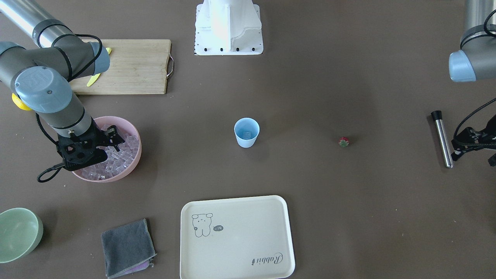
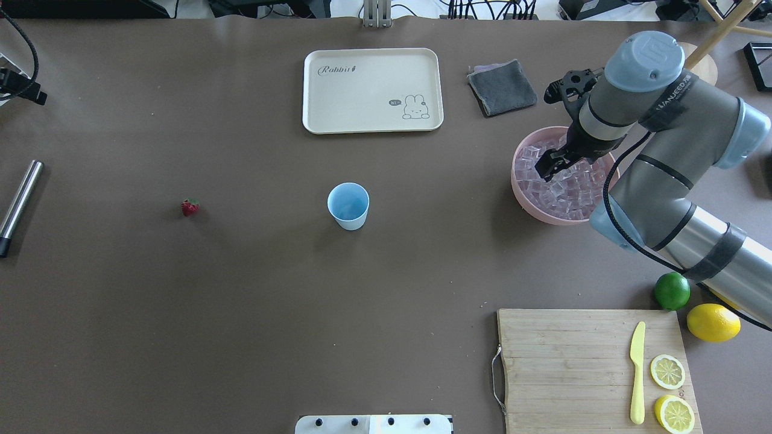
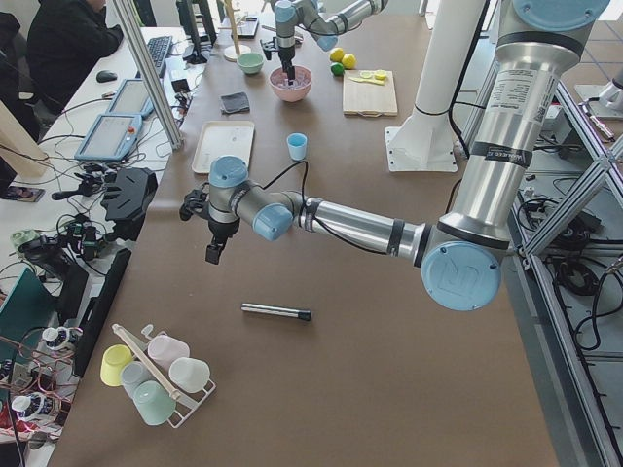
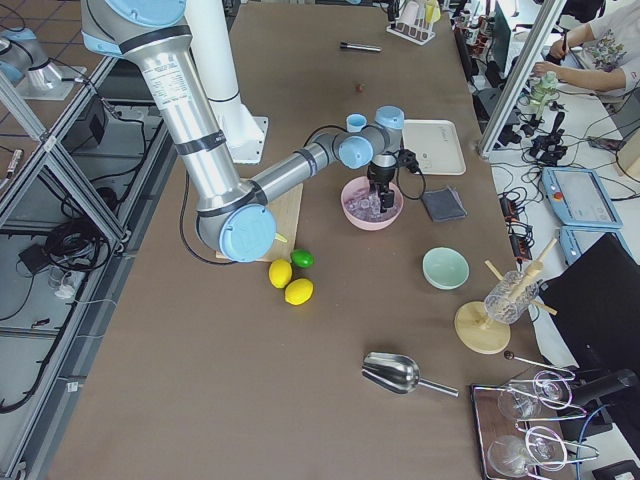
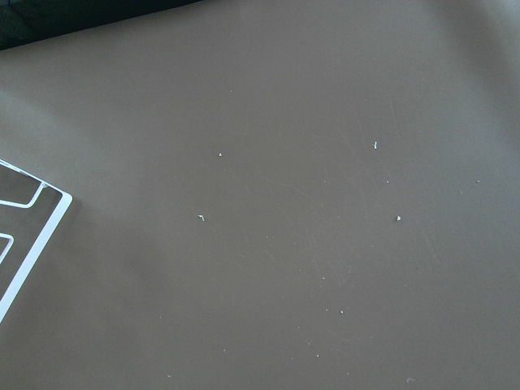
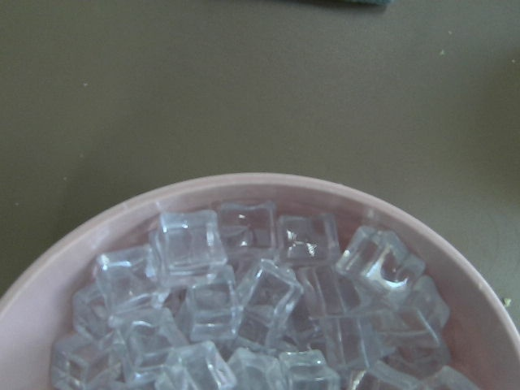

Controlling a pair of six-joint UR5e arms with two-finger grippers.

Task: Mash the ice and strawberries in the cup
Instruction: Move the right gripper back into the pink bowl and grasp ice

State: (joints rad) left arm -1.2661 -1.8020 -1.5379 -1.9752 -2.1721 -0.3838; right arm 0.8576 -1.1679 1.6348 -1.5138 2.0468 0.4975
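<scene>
1. The right gripper (image 2: 547,169) points down into the pink bowl (image 2: 526,205), with its tip above the ice (image 2: 570,191). Its dark fingers blur against the cubes, so I cannot tell how far apart they stand.
2. In the right wrist view, clear cubes lie heaped directly below that gripper and fill the bowl. No finger shows in that view.
3. The cup (image 2: 348,206) stands upright on the surface (image 2: 241,301), well apart from the right gripper and toward the robot's left. Something pale lies at its bottom, but I cannot tell what.
4. The 1 strawberry (image 2: 190,207) lies alone on the surface, beyond the cup from the right gripper. It is nearer the left gripper (image 3: 211,255) but touches neither.
5. The left gripper hangs over bare surface at the robot's left end. I cannot tell whether it is wide or narrow.
6. A metal rod (image 2: 18,205) with a black end lies flat near the left gripper, apart from it.
7. A grey cloth (image 2: 502,87) lies just beyond the right gripper, on the side away from the robot, with a cream tray (image 2: 313,90) further left.
8. On the robot's side of the right gripper is a wooden board (image 2: 561,367). It carries a yellow knife (image 2: 637,374) and 2 lemon slices (image 2: 667,371).
</scene>
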